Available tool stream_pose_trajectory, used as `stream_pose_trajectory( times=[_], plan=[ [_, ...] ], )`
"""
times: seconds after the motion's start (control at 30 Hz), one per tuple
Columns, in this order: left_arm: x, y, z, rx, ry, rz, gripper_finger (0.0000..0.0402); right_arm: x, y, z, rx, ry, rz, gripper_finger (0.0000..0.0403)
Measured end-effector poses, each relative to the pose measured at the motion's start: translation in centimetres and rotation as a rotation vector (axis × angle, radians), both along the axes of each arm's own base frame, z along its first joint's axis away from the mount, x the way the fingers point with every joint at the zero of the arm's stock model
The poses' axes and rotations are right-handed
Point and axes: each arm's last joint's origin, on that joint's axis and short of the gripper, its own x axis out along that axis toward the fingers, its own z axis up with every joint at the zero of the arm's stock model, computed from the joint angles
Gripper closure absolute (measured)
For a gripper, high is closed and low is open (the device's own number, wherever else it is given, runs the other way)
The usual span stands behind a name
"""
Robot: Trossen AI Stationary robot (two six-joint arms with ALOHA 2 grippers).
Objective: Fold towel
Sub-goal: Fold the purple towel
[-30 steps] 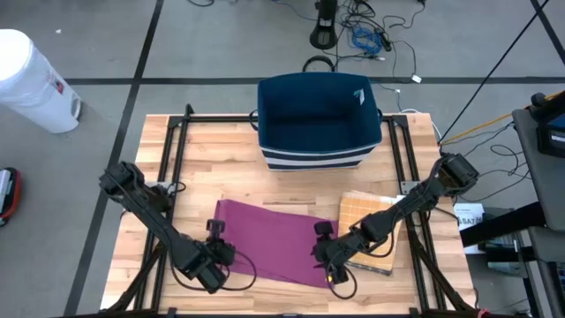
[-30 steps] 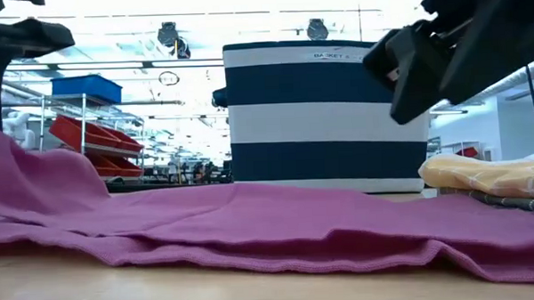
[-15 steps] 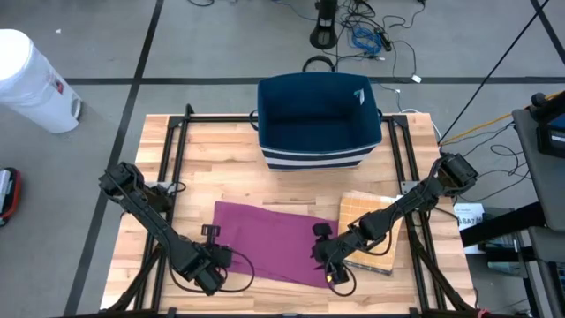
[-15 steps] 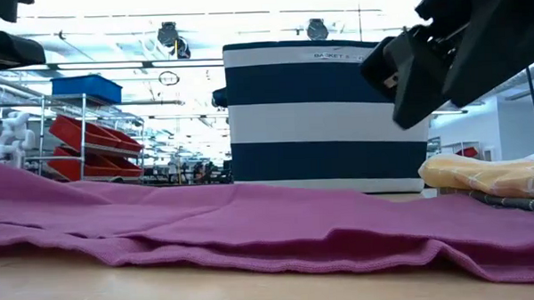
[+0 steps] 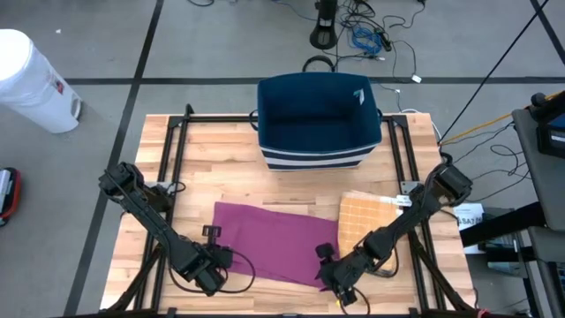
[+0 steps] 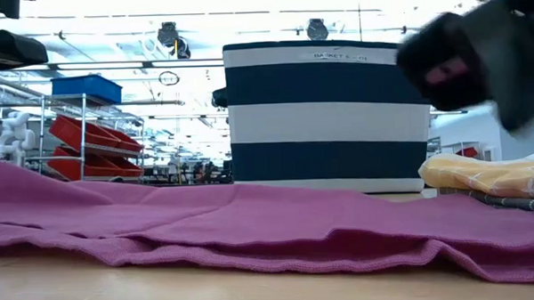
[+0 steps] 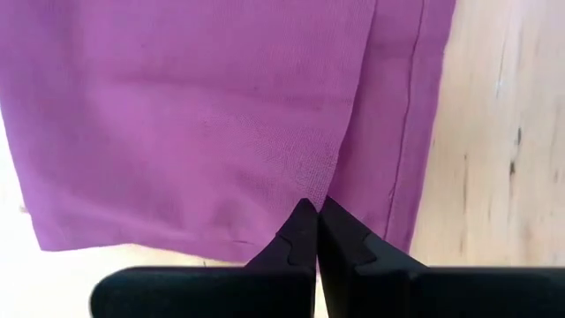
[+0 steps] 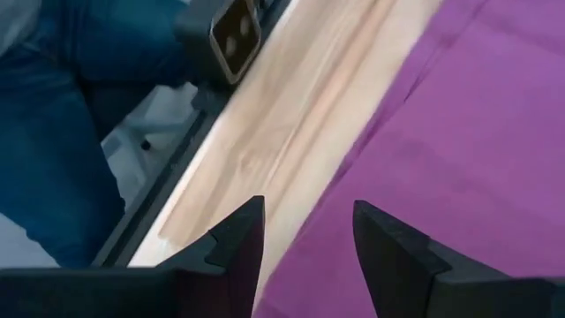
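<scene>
High view: the purple towel (image 5: 269, 240) lies on the tabletop (image 5: 221, 159) at lower centre, long axis left-right, between both hands.

Left wrist view: the left hand (image 7: 316, 231) is pinched together on the towel's fabric.

Right wrist view: the right hand (image 8: 305, 237) is apart, over the towel's edge.

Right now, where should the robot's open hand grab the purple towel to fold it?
Probably the near corner of the purple towel beside the open right gripper, coming from the table's front edge. The towel lies flat there, so its thin hem is easiest to pinch.
</scene>
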Motion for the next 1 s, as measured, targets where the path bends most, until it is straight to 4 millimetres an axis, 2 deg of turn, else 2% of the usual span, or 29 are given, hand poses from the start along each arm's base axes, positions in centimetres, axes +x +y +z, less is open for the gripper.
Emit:
stream_pose_trajectory(
  times=[0.13, 0.33, 0.67, 0.8, 1.0],
  plan=[
    [0.2, -0.2, 0.0, -0.016, -0.017, 0.000, 0.0401, -0.5, 1.0, -1.5, -0.014, 0.051, -0.017, 0.0243],
    [0.2, -0.2, 0.0, -0.020, -0.023, 0.001, 0.0401, -0.9, 2.3, -1.6, -0.044, 0.018, -0.043, 0.0243],
    [0.6, -0.3, 0.0, -0.041, -0.046, 0.009, 0.0401, -1.3, 2.6, -3.9, -0.101, 0.075, -0.089, 0.0248],
    [0.5, -0.3, 0.0, -0.041, -0.046, 0.009, 0.0401, -1.3, 2.5, -3.9, -0.116, 0.065, -0.105, 0.0279],
    [0.5, -0.3, 0.0, -0.041, -0.046, 0.004, 0.0401, -1.5, 2.5, -4.0, -0.135, 0.074, -0.103, 0.0345]
  ],
)
